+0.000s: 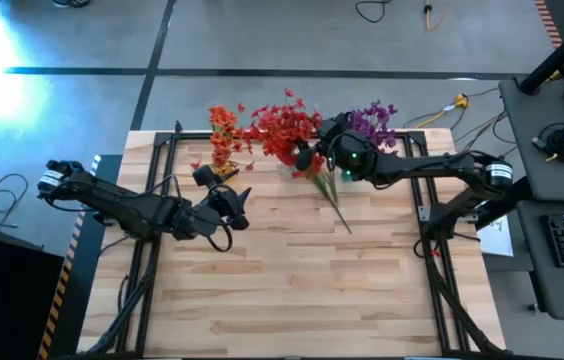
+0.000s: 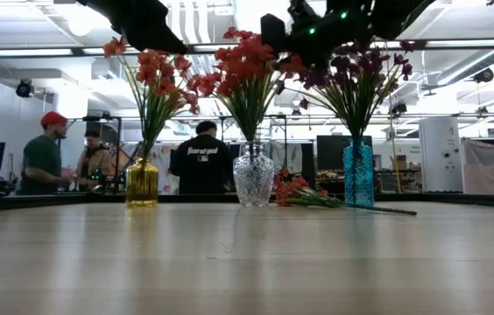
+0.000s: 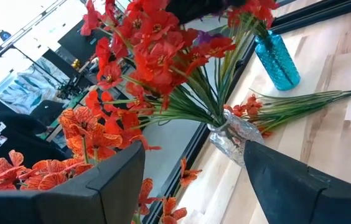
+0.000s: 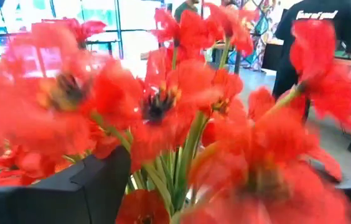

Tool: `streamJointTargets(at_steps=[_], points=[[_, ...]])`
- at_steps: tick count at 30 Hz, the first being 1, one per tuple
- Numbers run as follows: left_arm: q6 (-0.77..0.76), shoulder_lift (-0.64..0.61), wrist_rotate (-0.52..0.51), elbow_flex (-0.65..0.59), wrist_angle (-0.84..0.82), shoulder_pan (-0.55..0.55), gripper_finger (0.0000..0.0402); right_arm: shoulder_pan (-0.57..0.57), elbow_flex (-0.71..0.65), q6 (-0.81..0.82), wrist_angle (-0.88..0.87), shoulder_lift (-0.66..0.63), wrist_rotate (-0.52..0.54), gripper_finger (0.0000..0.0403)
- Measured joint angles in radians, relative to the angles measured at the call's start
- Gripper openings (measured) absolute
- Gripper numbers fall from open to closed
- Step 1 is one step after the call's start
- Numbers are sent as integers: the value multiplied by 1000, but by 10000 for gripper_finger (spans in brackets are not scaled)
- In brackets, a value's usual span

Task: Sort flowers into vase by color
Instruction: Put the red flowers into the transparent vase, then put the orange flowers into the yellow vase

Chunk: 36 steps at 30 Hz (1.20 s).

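Flowers: red bunch (image 2: pixel 245 66) in the clear vase (image 2: pixel 253 179); orange bunch (image 2: pixel 152 74) in the yellow vase (image 2: pixel 142 184) to its left, purple (image 2: pixel 363 70) in the blue vase (image 2: pixel 358 175) to its right.
Loose stems (image 1: pixel 330 190): lying on the table (image 1: pixel 292 290) between clear and blue vases.
Right gripper (image 1: pixel 309 152): above the clear vase among red blooms, jaws apart, holding nothing I can see.
Left gripper (image 1: pixel 237 205): before the yellow vase, jaws parted, empty.

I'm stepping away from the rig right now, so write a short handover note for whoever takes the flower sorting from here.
Right gripper: open, up among the red flowers over the clear vase; no stem seen between its fingers.
Left gripper: open, empty, waiting over the table's left half.
Done: orange-red flowers in the yellow vase, red in the clear vase, purple flowers in the blue vase.
Left: a loose bunch lying on the table between the clear and blue vases.
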Motion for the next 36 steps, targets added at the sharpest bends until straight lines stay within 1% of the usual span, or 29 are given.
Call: streamJointTargets(at_steps=[5, 11, 14, 20, 22, 24, 25, 27, 31, 33, 36], points=[[-5, 0, 0, 0, 0, 6, 258, 12, 0, 0, -88, -73, 0, 306], [-40, 0, 0, 0, -1, 6, 258, 47, 0, -32, -116, -149, 0, 308], [-58, 0, 0, 0, -2, 6, 258, 81, 0, -85, -113, -182, 0, 305], [-100, 0, 0, 0, -5, -11, 258, 199, 11, -204, -112, -243, -7, 298], [-108, 0, 0, 0, -5, -26, 258, 258, 29, -218, -141, -251, -8, 297], [-111, 0, 5, 0, -5, -44, 258, 318, 54, -219, -214, -253, -9, 297], [-114, 0, 18, 0, -4, -51, 258, 345, 69, -205, -258, -252, -9, 297], [-118, 0, 86, 0, -3, -65, 258, 395, 97, -158, -354, -251, -11, 297], [-134, 0, 298, 4, -3, -80, 258, 464, 135, 2, -564, -248, -10, 292], [-141, 0, 380, 4, -4, -85, 258, 493, 138, 89, -644, -247, -9, 290], [-157, 0, 426, 4, -4, -95, 258, 525, 134, 222, -739, -247, -9, 286]])
